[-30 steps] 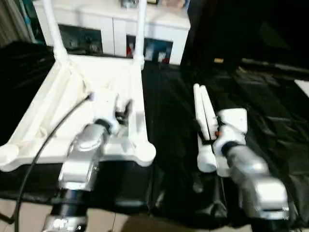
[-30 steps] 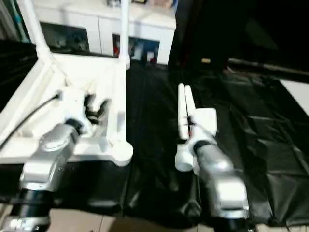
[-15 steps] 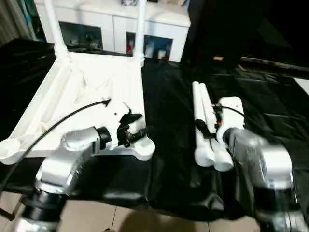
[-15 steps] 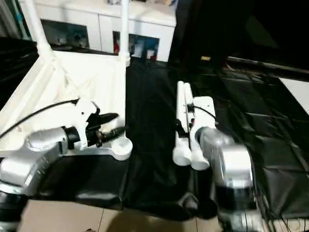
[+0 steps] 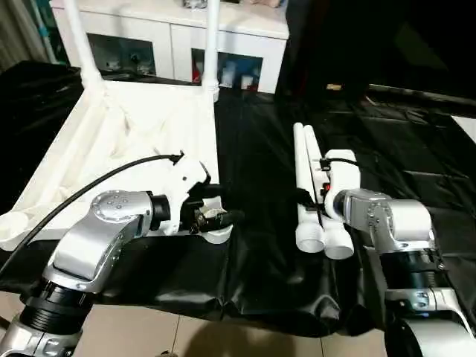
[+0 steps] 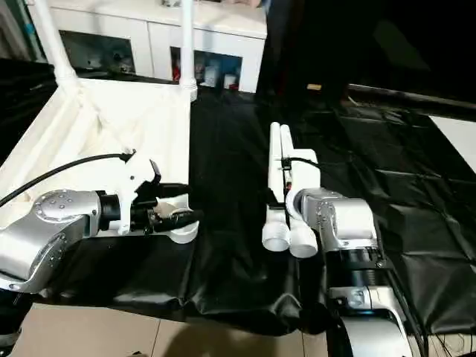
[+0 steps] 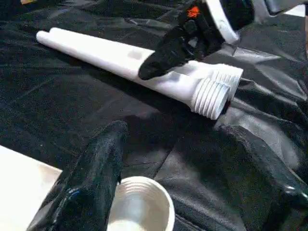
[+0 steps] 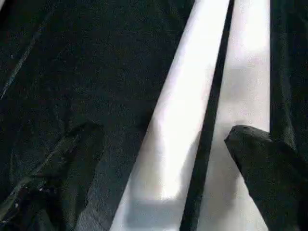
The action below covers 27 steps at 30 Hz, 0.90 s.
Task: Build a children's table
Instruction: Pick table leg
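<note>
Left wrist view: my left gripper spread wide over empty corner socket. Loose legs at 3 o'clock; right gripper open, straddling one. Next: close, lift, thread into socket.

Bare black sheeting lies open between the left gripper's spread fingers, which flank the table top's near corner socket, and the two loose legs just beyond their tips, where the right gripper's parted fingers straddle those legs.
</note>
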Motion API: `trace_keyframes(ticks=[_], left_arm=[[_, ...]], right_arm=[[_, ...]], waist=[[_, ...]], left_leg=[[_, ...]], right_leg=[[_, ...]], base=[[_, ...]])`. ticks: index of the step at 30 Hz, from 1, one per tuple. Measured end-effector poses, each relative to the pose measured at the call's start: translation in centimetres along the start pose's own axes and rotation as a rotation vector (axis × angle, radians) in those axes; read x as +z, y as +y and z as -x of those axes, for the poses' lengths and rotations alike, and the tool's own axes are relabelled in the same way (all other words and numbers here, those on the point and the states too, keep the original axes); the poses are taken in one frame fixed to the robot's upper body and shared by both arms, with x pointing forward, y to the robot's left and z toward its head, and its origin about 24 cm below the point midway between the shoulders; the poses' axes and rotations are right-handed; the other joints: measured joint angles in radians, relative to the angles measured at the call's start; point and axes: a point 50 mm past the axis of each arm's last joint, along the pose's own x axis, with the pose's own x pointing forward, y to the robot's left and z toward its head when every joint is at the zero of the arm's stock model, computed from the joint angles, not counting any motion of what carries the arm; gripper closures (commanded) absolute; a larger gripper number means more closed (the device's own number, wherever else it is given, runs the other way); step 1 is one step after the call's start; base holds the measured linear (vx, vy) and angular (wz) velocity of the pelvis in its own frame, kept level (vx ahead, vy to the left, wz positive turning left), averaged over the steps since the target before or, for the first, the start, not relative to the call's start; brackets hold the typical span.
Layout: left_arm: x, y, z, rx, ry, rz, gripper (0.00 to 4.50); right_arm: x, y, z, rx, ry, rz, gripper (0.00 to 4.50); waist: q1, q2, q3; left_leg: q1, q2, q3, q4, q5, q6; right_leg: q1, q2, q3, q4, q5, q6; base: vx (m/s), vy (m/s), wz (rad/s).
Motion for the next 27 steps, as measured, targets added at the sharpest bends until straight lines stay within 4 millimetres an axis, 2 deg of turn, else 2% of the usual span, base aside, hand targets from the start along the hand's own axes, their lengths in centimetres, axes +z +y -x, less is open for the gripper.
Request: trace_keyframes(ticks=[3,8,16,24,25,27], left_arm=[[0.1,0.0,0.0,0.001,0.001,-0.005,1.09],[0.0,0.0,0.1,0.001,0.008,-0.002,1.09],[0.1,-0.2,-0.3,-0.014,-0.001,0.005,1.09],[-0.1,-0.1,-0.2,-0.009,0.017,0.008,1.09],[-0.2,-0.1,-0.2,-0.008,0.026,0.006,1.07],[-0.2,-0.2,-0.2,-0.010,0.031,0.006,1.07]], right_arm=[[0.8,0.2,-0.5,0.009,-0.008,0.002,0.00],[-0.3,0.2,-1.5,-0.008,0.074,0.006,0.00],[-0.7,0.4,-2.7,0.000,0.104,-0.021,0.00],[-1.6,1.0,-3.5,0.042,0.155,-0.081,0.00],[-1.5,1.2,-3.6,0.052,0.155,-0.094,0.28],[-1.5,1.3,-3.7,0.058,0.157,-0.099,0.35]], waist=[[0.009,0.000,0.000],[0.021,0.000,0.000],[0.016,0.000,0.000],[0.017,-0.007,0.000],[0.016,-0.007,0.000],[0.016,-0.007,0.000]], left_leg=[[0.000,0.004,0.002,0.000,0.000,0.000],[0.000,0.008,0.002,0.000,0.002,-0.003],[0.000,0.008,0.002,0.000,0.003,-0.005],[-0.001,0.009,0.003,-0.001,0.003,-0.005],[-0.001,0.009,0.003,-0.001,0.003,-0.005],[-0.002,0.009,0.003,-0.001,0.003,-0.005]], right_leg=[[0.000,0.003,0.000,0.000,-0.001,-0.001],[-0.001,0.007,0.000,0.000,-0.002,-0.003],[-0.001,0.008,0.000,0.001,-0.002,-0.003],[-0.002,0.008,0.000,0.000,-0.002,-0.004],[-0.003,0.008,0.000,0.001,-0.002,-0.004],[-0.003,0.008,0.000,0.001,-0.002,-0.004]], base=[[0.000,0.000,0.00],[0.000,0.000,0.00],[0.000,0.000,0.00],[0.000,0.000,0.00],[0.000,0.000,0.00],[0.000,0.000,0.00]])
